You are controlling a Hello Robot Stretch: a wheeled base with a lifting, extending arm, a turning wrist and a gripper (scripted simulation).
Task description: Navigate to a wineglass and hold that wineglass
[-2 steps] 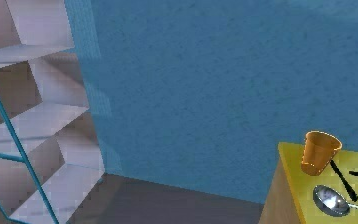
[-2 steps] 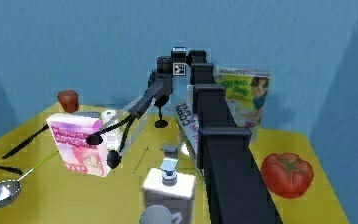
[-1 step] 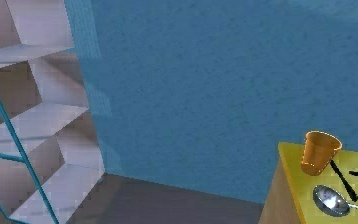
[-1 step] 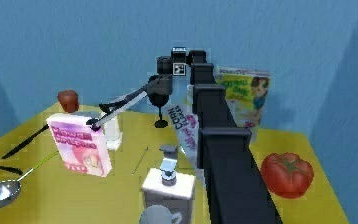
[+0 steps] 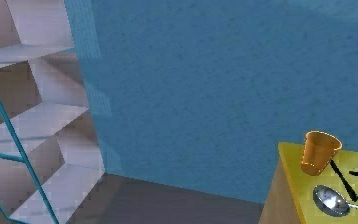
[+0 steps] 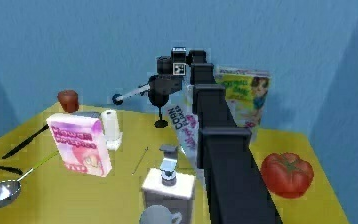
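Observation:
A dark stemmed wineglass (image 6: pixel 160 108) shows near the far edge of the yellow table (image 6: pixel 107 195) in the arm side view. The dark arm bar (image 6: pixel 227 160) reaches out across the table to two white marked squares. Left of them sit the gripper's dark body and its thin fingers, so the gripper (image 6: pixel 127 96) is right by the glass's bowl. The glass's foot seems to be at the tabletop, so I cannot tell whether the gripper holds anything.
On the table are a pink carton (image 6: pixel 79 142), a white roll (image 6: pixel 110 128), a red-brown cup (image 6: pixel 68 99), a tomato (image 6: pixel 287 173), a pump bottle (image 6: pixel 168 180) and a ladle (image 6: pixel 2 190). The forward view has a blue wall (image 5: pixel 217 90), white shelves (image 5: pixel 37 120) and an orange cup (image 5: pixel 319 152).

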